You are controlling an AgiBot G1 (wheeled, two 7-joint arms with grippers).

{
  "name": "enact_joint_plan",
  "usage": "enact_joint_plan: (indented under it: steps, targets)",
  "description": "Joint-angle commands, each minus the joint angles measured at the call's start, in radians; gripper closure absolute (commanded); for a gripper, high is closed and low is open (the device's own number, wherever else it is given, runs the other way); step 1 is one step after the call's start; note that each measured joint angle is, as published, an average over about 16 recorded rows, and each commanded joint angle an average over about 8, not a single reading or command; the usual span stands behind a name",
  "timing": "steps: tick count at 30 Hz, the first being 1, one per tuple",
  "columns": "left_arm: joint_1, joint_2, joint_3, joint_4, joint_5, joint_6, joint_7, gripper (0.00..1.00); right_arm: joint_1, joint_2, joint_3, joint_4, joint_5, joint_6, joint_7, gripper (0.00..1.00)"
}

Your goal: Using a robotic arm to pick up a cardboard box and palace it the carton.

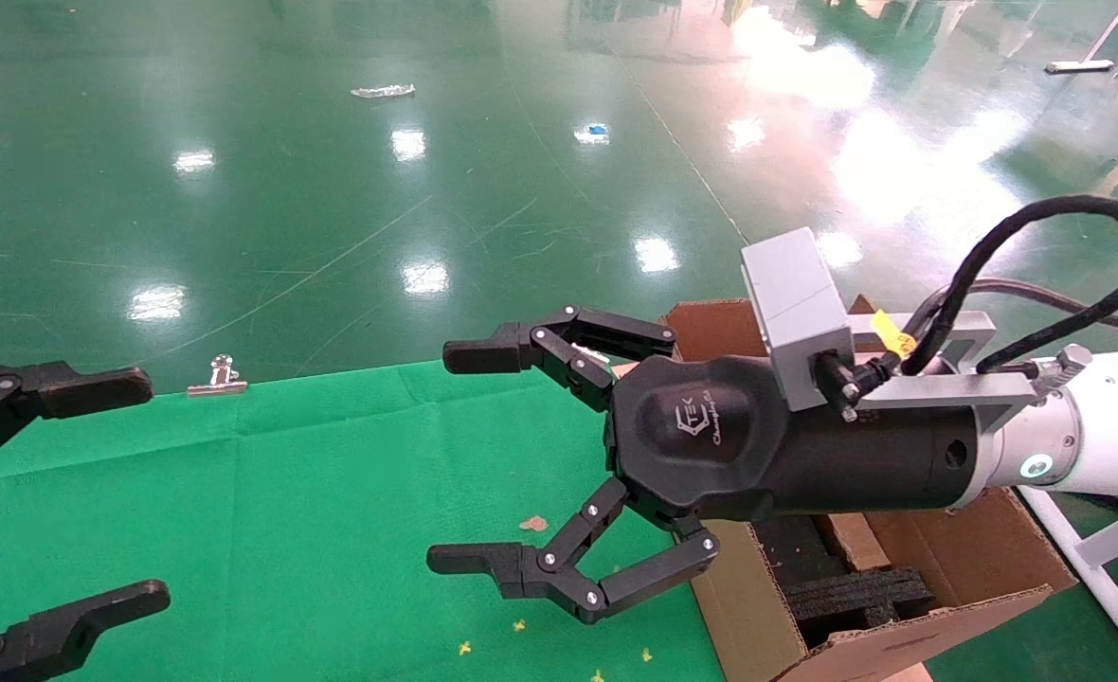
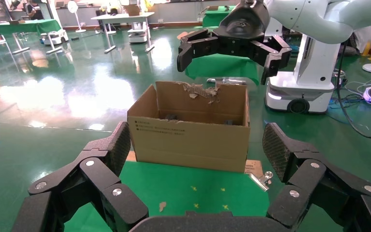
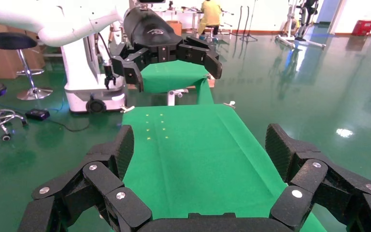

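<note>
My right robotic arm (image 1: 1090,436) reaches in from the right. Its gripper (image 1: 459,457) is open and empty, held above the green table just left of the carton (image 1: 758,616). The carton stands at the table's right end with flaps up, one of them torn, and holds black foam blocks (image 1: 853,592). A narrow brown cardboard box (image 1: 848,540) seems to lie inside beside the foam, mostly hidden under my wrist. My left gripper (image 1: 142,490) is open and empty at the far left. In the left wrist view, the carton (image 2: 174,135) stands ahead of the left gripper (image 2: 196,145).
A green cloth (image 1: 284,493) covers the table. A metal binder clip (image 1: 220,376) sits on its far edge and also shows in the right wrist view. A brown scrap (image 1: 533,523) and small yellow marks lie on the cloth. Shiny green floor surrounds the table.
</note>
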Motion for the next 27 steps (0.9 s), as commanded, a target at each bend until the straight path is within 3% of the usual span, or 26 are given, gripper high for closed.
enact_joint_plan:
  steps: [1,27]
  targets:
    - [0.000,0.000,0.000,0.000,0.000,0.000,0.000,0.00,0.003,0.000,-0.003,-0.002,-0.002,0.001,0.001,0.00]
    - [0.000,0.000,0.000,0.000,0.000,0.000,0.000,0.00,0.016,0.001,-0.015,-0.010,-0.008,0.004,0.003,0.00]
